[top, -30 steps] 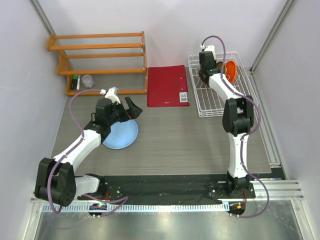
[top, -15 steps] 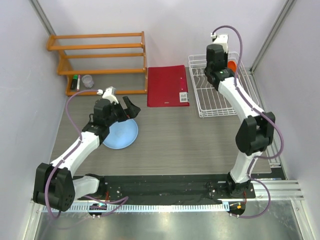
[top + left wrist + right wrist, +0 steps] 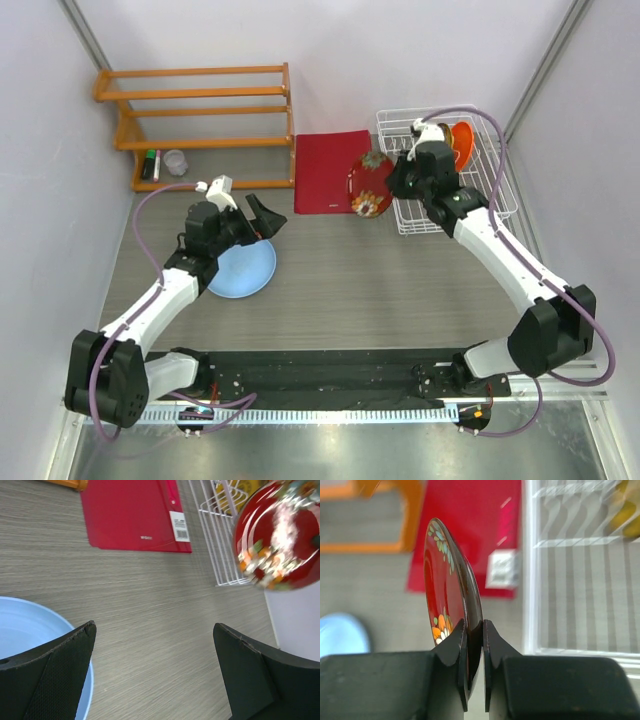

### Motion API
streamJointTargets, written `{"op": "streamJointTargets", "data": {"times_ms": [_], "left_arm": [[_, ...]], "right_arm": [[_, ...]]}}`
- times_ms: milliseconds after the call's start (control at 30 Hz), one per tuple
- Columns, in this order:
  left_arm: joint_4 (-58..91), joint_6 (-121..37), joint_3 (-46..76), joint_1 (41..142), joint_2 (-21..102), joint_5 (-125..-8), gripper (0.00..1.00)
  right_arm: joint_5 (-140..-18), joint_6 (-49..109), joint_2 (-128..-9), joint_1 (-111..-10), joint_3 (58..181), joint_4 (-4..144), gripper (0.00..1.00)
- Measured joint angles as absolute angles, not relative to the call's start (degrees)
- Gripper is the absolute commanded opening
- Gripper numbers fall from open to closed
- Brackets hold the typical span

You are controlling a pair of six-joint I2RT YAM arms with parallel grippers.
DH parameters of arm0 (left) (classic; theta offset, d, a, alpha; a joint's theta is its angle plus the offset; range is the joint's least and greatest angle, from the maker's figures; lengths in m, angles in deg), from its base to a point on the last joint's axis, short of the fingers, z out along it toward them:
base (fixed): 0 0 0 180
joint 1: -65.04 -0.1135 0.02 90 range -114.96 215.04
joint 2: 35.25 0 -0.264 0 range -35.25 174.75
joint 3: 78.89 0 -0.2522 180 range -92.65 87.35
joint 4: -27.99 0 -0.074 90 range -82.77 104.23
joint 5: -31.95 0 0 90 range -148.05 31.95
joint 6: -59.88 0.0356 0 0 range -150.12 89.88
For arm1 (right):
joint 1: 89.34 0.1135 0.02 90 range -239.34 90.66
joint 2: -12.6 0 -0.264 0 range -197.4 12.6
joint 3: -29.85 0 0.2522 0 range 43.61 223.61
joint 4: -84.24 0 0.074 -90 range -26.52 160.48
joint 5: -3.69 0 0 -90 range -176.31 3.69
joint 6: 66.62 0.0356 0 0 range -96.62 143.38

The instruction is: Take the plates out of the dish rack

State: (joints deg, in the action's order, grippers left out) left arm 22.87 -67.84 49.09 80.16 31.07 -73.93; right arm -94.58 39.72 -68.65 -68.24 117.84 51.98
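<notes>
The right gripper [image 3: 474, 630] is pinching the red plate [image 3: 445, 585] by its rim, a sound hold; it is looking stiff, slick, probably breakable. The left gripper [image 3: 155, 635] is hovering wide open.

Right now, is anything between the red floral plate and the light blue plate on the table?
Yes: the left gripper, open, hangs over the light blue plate at its rim on the side facing the red floral plate, which the right gripper holds on edge.

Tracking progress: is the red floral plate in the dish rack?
No, the right end effector holds the red floral plate left of the rack.
</notes>
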Motion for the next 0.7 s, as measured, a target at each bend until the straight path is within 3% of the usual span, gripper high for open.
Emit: {"op": "streamJointTargets", "data": {"times_ms": [233,533,633,700], "left_arm": [[29.5,-72.4,51.5,80.3,31.8,-77.4,0.99],[35.2,-76.2,52.9,82.1,36.4,-78.9,0.96],[36.9,-76.8,53.5,82.8,37.3,-79.1,0.93],[38.3,-77.7,53.9,83.2,38.0,-79.1,0.84]], "right_arm": [[-77.6,51.5,-67.0,-67.0,104.2,58.7,0.01],[-70.4,59.6,-66.7,-62.3,99.4,69.2,0.01],[-69.2,61.1,-66.8,-61.2,98.7,71.1,0.01],[-68.7,61.6,-66.8,-60.7,98.6,72.0,0.01]]}}
